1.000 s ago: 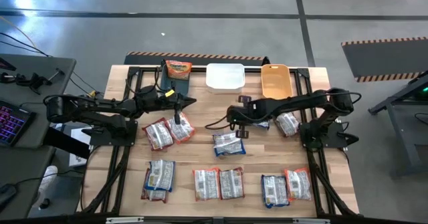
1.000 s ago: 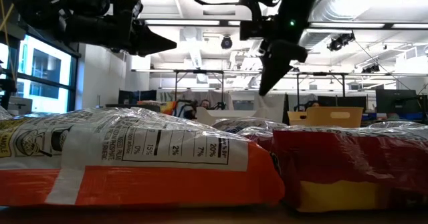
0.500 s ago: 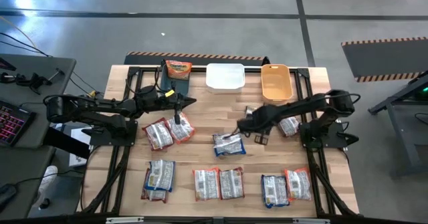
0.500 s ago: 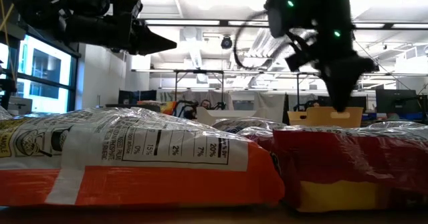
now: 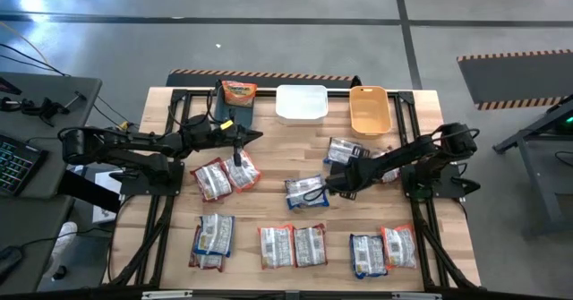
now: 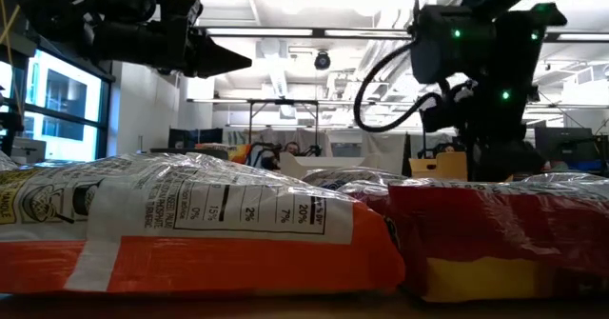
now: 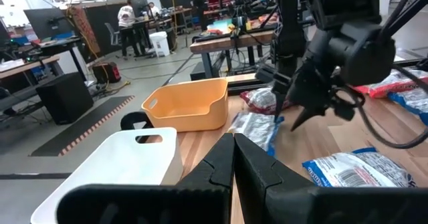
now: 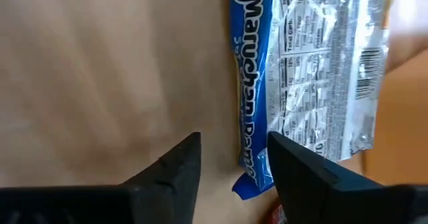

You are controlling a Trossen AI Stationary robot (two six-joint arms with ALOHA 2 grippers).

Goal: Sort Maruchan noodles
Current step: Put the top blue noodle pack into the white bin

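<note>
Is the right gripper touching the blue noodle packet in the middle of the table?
Apart. In the right wrist view, bare wood shows between the open right gripper fingers, and the blue noodle packet lies just beyond them.

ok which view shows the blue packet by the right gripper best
The right wrist view: the blue Maruchan packet takes up its upper right, silvery back up, blue edge readable. The high view shows it small; the left wrist view catches it partly; the low view doesn't clearly show it.

Two matte black jointed arms, looping black cables, small green indicator lights, tapered black fingers [image 8: 175,174]
</note>
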